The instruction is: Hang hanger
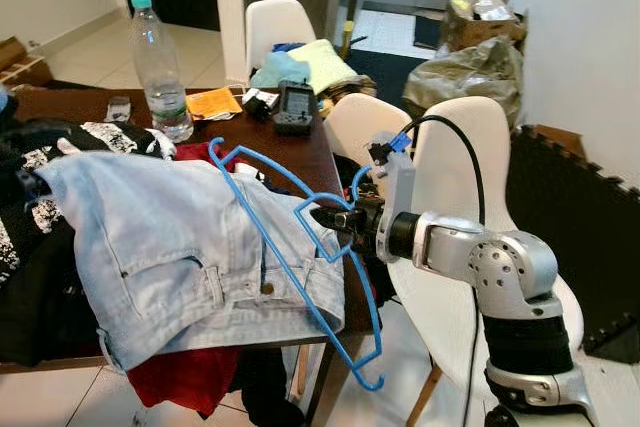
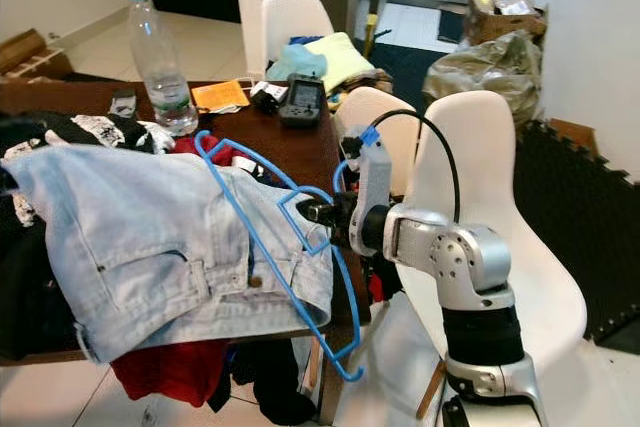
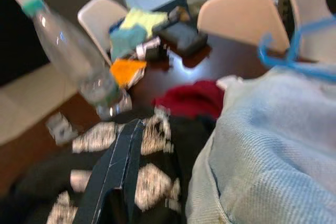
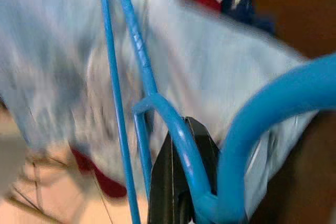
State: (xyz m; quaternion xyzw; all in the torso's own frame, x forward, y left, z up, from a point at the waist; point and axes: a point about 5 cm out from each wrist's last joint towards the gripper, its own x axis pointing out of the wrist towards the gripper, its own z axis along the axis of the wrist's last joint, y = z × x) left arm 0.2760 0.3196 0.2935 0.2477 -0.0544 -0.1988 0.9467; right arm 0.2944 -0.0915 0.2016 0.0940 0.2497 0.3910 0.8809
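A blue wire hanger (image 1: 372, 379) is held tilted above light blue jeans (image 1: 180, 247) at the table's near right corner, its lower end hanging past the edge. My right gripper (image 1: 328, 218) reaches in from the right and is shut on the hanger's neck, just below the hook (image 1: 360, 182). In the right wrist view the black fingers (image 4: 181, 182) pinch the blue wire (image 4: 139, 45) above the denim. A dark finger (image 3: 113, 177) of my left gripper hovers over a black and white patterned garment (image 3: 152, 182) at the left of the heap.
Clothes are heaped on the brown table (image 1: 300, 152), along with a water bottle (image 1: 160, 67), an orange packet (image 1: 213, 102) and a black device (image 1: 295, 107). White chairs (image 1: 460, 167) stand close on the right and behind. Bags (image 1: 470, 67) sit at the back right.
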